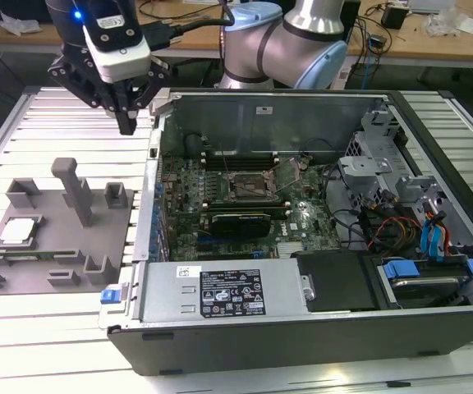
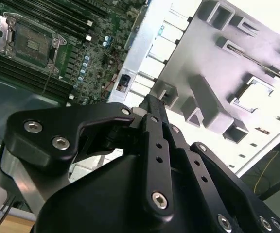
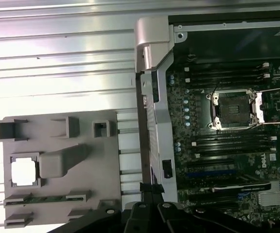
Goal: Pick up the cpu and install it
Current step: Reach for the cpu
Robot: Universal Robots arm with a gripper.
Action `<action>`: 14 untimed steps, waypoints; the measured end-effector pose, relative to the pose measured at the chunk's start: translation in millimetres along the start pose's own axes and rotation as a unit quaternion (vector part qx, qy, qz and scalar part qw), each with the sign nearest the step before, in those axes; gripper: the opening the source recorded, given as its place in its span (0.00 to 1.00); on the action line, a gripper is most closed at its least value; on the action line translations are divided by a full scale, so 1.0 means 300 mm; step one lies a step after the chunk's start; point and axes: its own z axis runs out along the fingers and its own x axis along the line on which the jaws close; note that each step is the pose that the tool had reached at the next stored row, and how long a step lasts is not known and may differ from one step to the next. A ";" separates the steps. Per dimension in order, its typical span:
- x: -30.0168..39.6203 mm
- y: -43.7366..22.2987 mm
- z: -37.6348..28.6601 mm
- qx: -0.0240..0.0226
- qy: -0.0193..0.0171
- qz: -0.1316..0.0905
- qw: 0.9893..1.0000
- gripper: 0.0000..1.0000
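Under the gripper (image 1: 127, 125) the slatted table (image 1: 72, 135) lies open. The case wall (image 1: 156, 164) stands just beside it; opposite, further off, rises the tall post (image 1: 79, 197) of the grey tray (image 1: 52, 234).

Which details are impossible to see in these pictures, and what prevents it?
- cpu: top glared white in the first wrist view; any marking is lost.
- socket: contacts too small in the exterior view.
- grey tray: partly hidden behind the gripper in the second wrist view.
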 end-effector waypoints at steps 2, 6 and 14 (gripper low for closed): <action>0.012 -0.001 0.000 0.000 0.000 0.000 1.000 0.11; 0.038 -0.003 -0.001 0.000 0.000 0.000 1.000 0.11; 0.092 -0.007 -0.002 0.000 0.000 0.000 1.000 0.11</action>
